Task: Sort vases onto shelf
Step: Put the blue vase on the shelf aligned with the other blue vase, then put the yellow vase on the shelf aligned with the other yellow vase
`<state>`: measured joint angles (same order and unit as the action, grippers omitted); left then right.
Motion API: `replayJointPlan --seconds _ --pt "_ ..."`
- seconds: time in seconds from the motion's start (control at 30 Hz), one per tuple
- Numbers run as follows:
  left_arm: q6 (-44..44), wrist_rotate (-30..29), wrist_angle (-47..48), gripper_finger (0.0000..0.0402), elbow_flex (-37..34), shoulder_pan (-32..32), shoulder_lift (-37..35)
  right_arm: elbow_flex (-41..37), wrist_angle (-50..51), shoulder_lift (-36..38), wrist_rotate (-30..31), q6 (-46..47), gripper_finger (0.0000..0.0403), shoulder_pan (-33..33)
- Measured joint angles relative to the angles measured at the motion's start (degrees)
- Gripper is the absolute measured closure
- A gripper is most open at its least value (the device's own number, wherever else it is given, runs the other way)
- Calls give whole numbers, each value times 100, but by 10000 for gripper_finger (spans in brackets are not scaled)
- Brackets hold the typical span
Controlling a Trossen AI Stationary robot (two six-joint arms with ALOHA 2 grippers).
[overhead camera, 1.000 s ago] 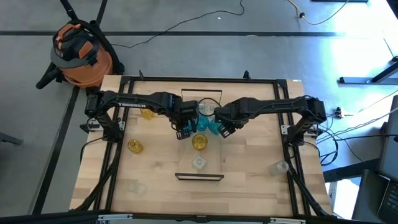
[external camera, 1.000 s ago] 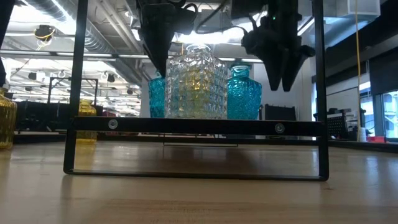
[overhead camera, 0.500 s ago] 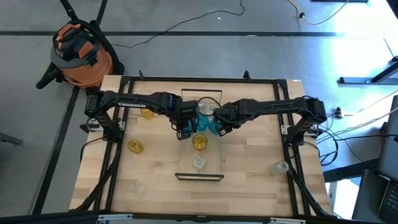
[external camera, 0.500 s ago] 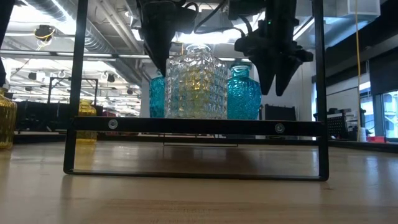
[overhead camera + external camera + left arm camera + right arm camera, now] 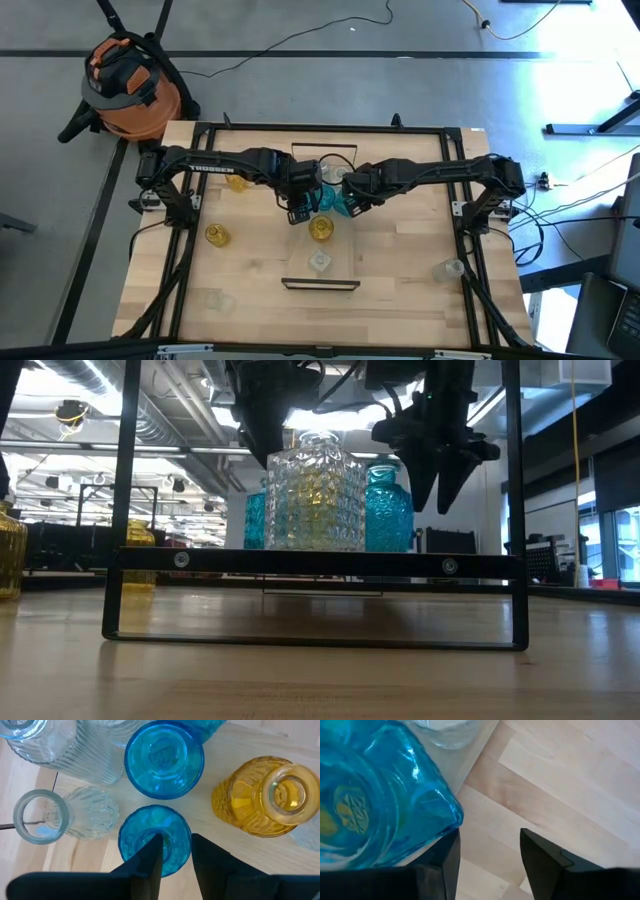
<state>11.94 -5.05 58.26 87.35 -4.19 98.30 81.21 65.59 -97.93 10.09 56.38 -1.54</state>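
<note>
Centrally, clear, teal and amber glass vases crowd the long pale wood shelf (image 5: 352, 262); two amber glass vases stand apart on the planked wooden tabletop (image 5: 400, 290). The left gripper (image 5: 174, 852), fingers slightly parted, straddles the rim of a teal-blue glass vase (image 5: 152, 836). The right gripper (image 5: 487, 851) hangs open, empty, beside another teal vase (image 5: 375, 800).

vases (image 5: 320, 229) clustered on shelf (image 5: 345, 265) mid-table | stray vases (image 5: 216, 235) on tabletop (image 5: 400, 290) either side
</note>
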Motion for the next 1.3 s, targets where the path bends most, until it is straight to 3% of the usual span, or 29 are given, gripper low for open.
replayJointPlan --seconds 0.5,0.8,1.0,1.17,1.23,1.3 --pt "299 -33 55 309 56 92 0 0 -152 0 -4 -135 233 -158" --pt "110 -863 368 309 1051 98 0 0 -92 2 -129 -271 233 -186" --pt "358 -1007 1738 309 1650 101 -59 0 188 2 -530 -600 233 -186" --pt "850 -2119 2590 309 1026 183 -530 0 299 2 -915 -1012 233 -179" --pt "957 -1987 2430 309 448 47 -864 0 316 4 -873 -1010 233 -179" --pt "1026 -1487 2072 309 -272 -239 -1284 0 331 4 -838 -1010 233 -181"
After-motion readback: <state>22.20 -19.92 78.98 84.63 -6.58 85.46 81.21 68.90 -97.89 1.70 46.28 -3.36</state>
